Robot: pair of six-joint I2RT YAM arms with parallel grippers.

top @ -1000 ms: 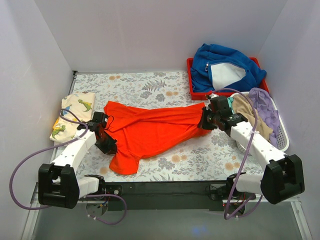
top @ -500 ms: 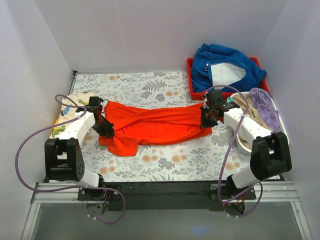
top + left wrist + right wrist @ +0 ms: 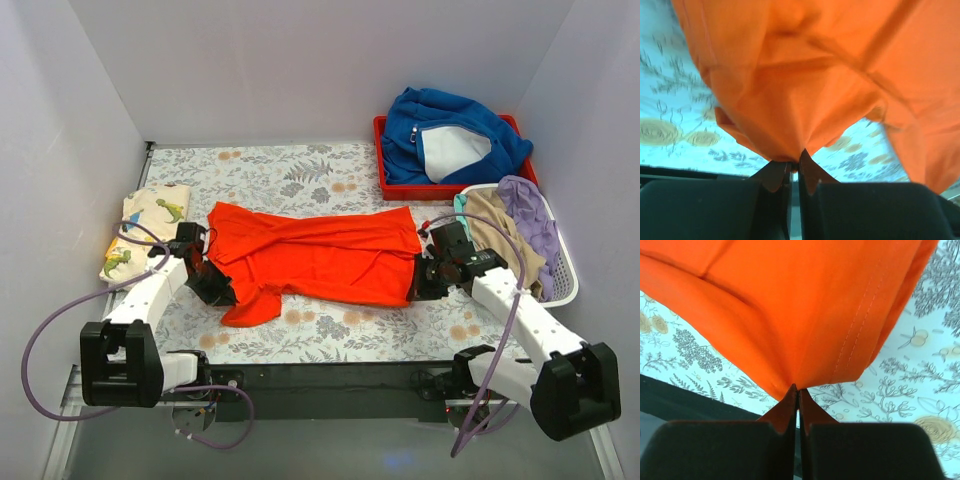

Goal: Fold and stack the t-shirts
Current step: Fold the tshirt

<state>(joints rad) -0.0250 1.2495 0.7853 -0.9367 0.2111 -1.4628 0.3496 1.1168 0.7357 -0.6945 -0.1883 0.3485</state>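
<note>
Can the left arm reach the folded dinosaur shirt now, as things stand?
Probably yes for reach: the dinosaur shirt lies close to the left end effector, with nothing between them. But that end effector is shut on the orange shirt, so it would have to let go first.

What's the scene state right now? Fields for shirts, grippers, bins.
orange shirt: spread across the middle of the table, wrinkled, not folded
left gripper: shut on the orange shirt's left end
right gripper: shut on the orange shirt's right end
dinosaur shirt: compact rectangle at far left, apart from the orange shirt
blue garment: in the red tray, back right
white basket: right edge, holds purple cloth and tan cloth
</note>
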